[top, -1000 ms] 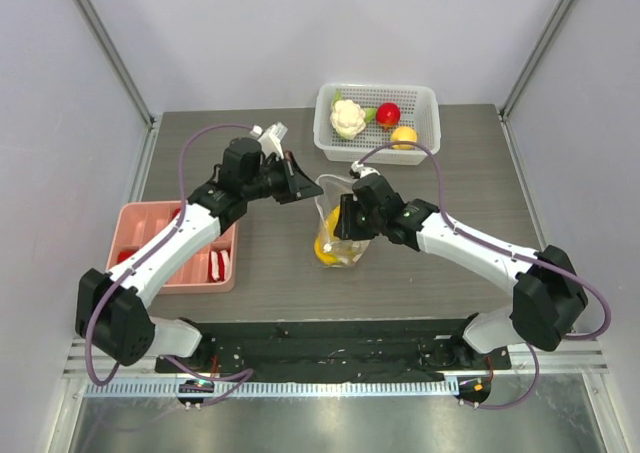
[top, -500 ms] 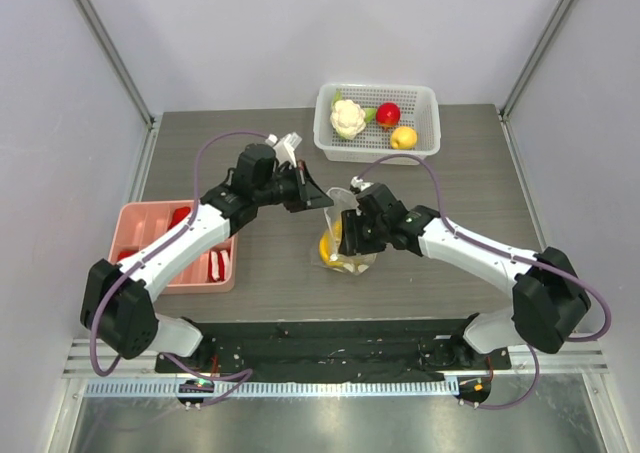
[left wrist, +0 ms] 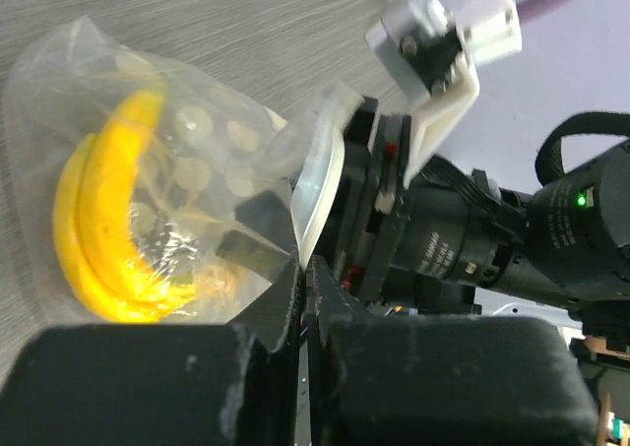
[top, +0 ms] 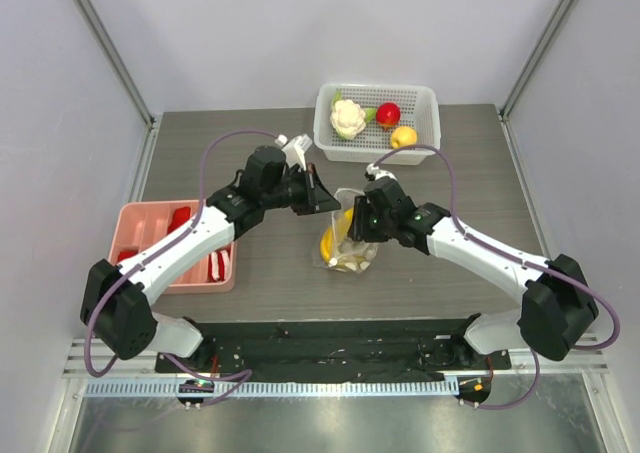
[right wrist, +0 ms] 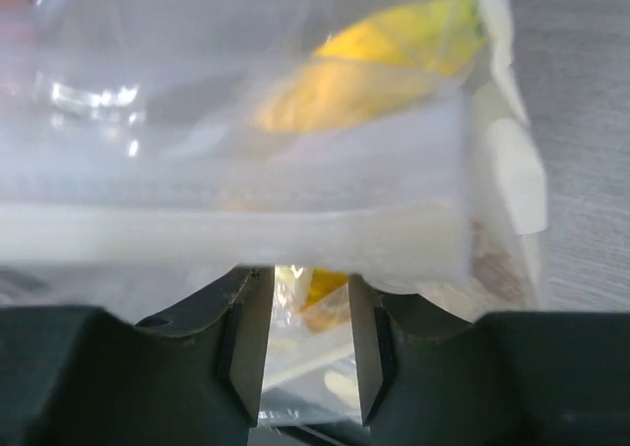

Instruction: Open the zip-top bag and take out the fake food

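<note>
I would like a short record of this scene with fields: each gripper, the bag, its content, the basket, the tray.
left gripper: shut, pinching the rim of the zip-top bag
right gripper: jaws apart at the bag's mouth strip
bag content: banana bunch, inside
white basket: cauliflower, red fruit, yellow-orange fruit
pink tray: under the left arm
</note>
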